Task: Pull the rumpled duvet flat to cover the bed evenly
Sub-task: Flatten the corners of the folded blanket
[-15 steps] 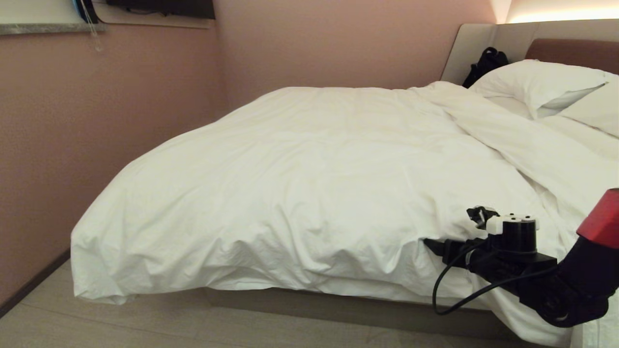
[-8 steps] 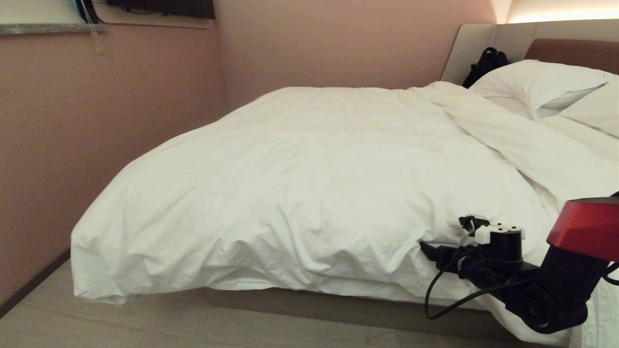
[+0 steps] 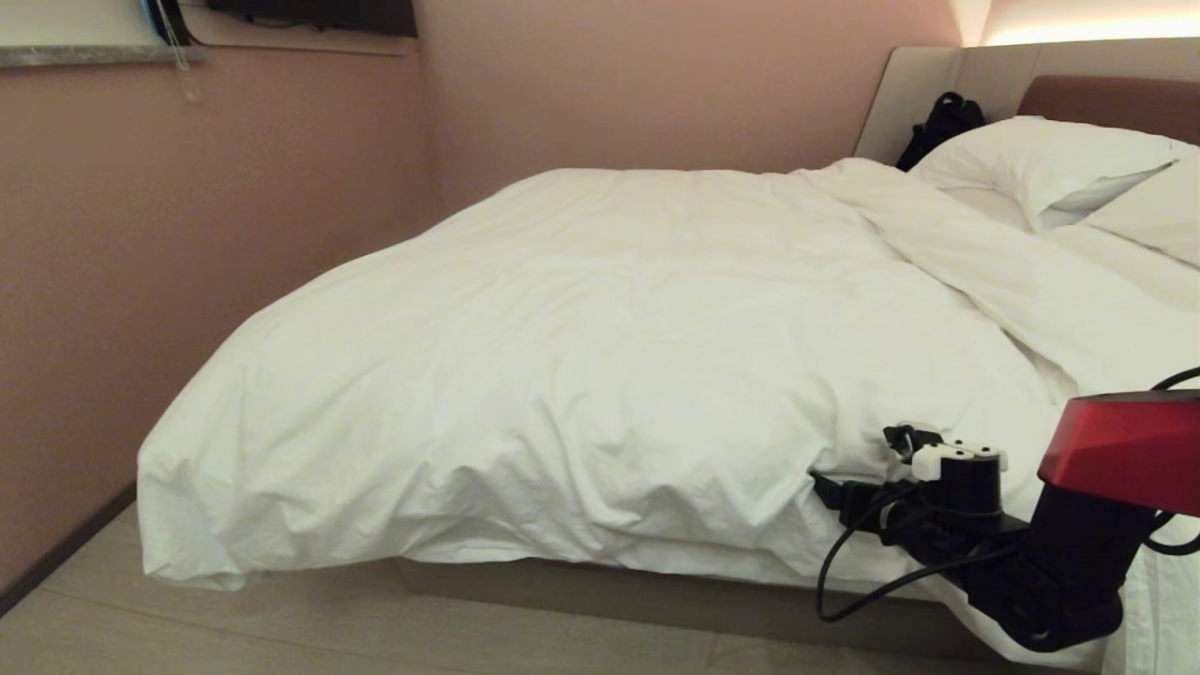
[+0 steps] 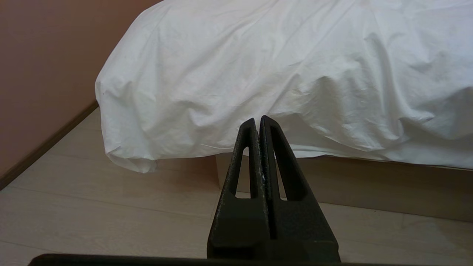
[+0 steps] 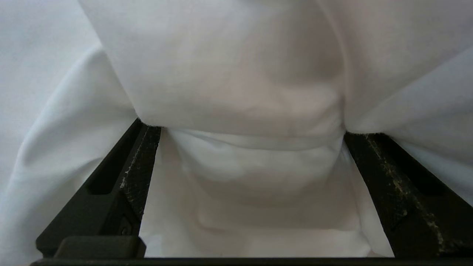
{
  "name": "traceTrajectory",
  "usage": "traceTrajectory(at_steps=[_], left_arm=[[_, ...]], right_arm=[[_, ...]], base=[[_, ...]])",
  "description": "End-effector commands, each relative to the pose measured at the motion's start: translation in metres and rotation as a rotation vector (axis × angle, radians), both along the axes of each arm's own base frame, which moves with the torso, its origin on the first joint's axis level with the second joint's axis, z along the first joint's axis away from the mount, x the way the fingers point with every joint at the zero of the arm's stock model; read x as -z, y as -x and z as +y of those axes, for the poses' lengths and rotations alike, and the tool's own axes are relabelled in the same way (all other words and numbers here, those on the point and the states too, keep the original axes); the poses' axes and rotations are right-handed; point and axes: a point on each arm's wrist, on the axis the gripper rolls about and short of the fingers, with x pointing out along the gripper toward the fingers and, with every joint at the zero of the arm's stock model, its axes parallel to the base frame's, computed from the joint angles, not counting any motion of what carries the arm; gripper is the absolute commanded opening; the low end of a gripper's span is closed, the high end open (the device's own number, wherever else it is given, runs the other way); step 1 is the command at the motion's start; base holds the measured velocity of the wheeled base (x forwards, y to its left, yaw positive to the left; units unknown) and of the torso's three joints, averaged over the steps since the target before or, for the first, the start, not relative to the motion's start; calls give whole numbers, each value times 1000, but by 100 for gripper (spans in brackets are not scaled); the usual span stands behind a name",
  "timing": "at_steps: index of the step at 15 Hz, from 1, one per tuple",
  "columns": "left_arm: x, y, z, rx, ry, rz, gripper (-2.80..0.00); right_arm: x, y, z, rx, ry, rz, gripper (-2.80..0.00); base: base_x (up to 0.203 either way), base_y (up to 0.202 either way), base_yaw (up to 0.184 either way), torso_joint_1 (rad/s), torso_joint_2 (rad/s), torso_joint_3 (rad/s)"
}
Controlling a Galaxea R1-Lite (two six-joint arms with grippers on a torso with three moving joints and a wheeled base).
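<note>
The white puffy duvet point(image 3: 600, 356) lies rumpled over the bed point(image 3: 656, 591), bunched toward the pillows and hanging over the near side. My right gripper point(image 3: 834, 487) is at the duvet's hanging edge on the right, its fingertips buried under a fold. In the right wrist view the right gripper point(image 5: 247, 131) stands open wide. A thick roll of the duvet point(image 5: 236, 74) lies across the tips of its black fingers point(image 5: 144, 159), with more cloth between them. My left gripper point(image 4: 258, 120) is shut and empty, low over the floor, apart from the duvet's corner point(image 4: 125, 159).
Two white pillows point(image 3: 1041, 159) lie against the padded headboard point(image 3: 1106, 98), with a black bag point(image 3: 942, 122) beside them. A pink wall point(image 3: 187, 281) runs close along the bed's foot end. Pale wood floor point(image 3: 281, 637) lies along the near side. The bed's base point(image 4: 369, 184) shows under the hanging cloth.
My right arm has come a little left and lower, pushing its fingers further into the duvet's edge. More of its red link is now in view. The left gripper has not moved.
</note>
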Motion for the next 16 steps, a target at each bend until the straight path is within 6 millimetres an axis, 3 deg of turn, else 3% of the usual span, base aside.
traceTrajectory(at_steps=[1,3,4,16], left_arm=[[0,0,0,0,0,-1,-280],[0,0,0,0,0,-1,-280],[0,0,0,0,0,-1,-280],[0,0,0,0,0,-1,-280]], right_arm=[[0,0,0,0,-2,-2,0],[0,1,0,2,-5,-1,0],[0,1,0,2,-5,-1,-280],[-15,4,-2,7,-11,-36,-280]], base=[[0,0,0,0,0,0],[0,0,0,0,0,0],[0,0,0,0,0,0],[0,0,0,0,0,0]])
